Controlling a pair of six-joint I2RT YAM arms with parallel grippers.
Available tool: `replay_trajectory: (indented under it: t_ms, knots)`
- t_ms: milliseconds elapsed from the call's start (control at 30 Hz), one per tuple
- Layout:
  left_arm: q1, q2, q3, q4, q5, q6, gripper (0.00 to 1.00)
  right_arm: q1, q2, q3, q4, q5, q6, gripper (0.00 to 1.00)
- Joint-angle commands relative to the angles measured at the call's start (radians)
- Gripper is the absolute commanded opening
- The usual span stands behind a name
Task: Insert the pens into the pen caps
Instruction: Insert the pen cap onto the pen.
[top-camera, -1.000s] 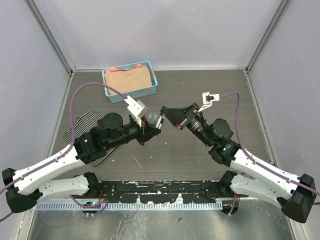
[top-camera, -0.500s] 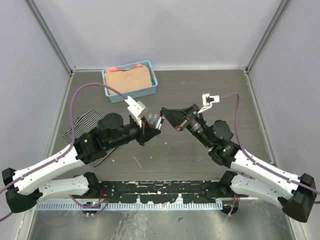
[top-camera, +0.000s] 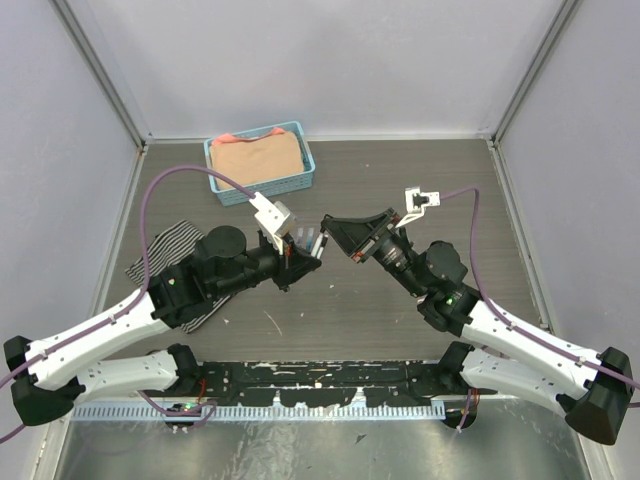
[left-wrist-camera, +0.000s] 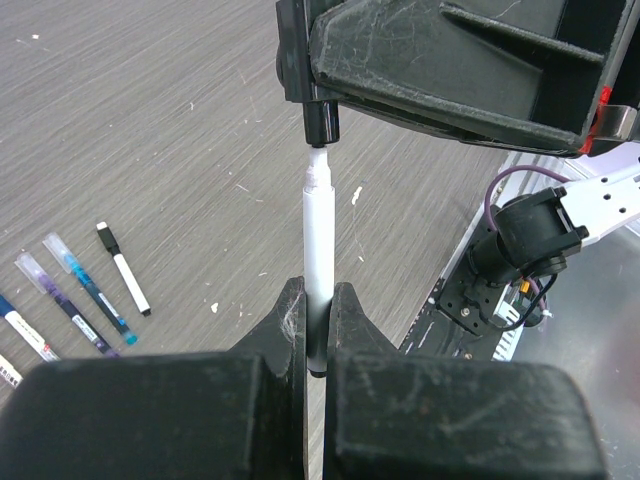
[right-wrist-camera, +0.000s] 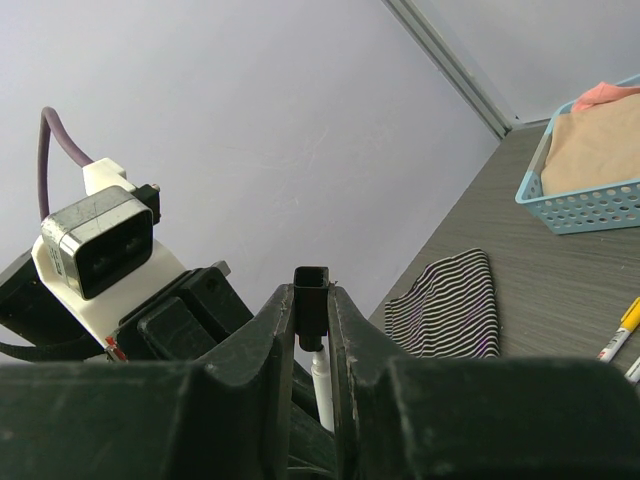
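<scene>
Left tool (left-wrist-camera: 318, 300): pinching white pen (left-wrist-camera: 318, 240), held above bench, near side of blue basket (top-camera: 270, 186), slightly right.
Right tool (right-wrist-camera: 312, 305): pinching black cap (left-wrist-camera: 321, 122), mouth at pen tip.
Risk: tip jamming on cap rim from slight tilt; pen slipping back through pinch.
</scene>
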Motion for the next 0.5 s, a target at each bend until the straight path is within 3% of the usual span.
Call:
replay_trajectory:
  t_ms: [0,467]
  knots:
    - [0.0,-0.019,0.014,0.034,-0.016,0.008,0.0,0.008,-0.011,0.02,0.042,0.011,-0.017,0.0]
    - [0.0,-0.02,0.017,0.03,-0.007,0.009,0.0,0.009,-0.001,0.029,0.012,0.028,-0.021,0.0]
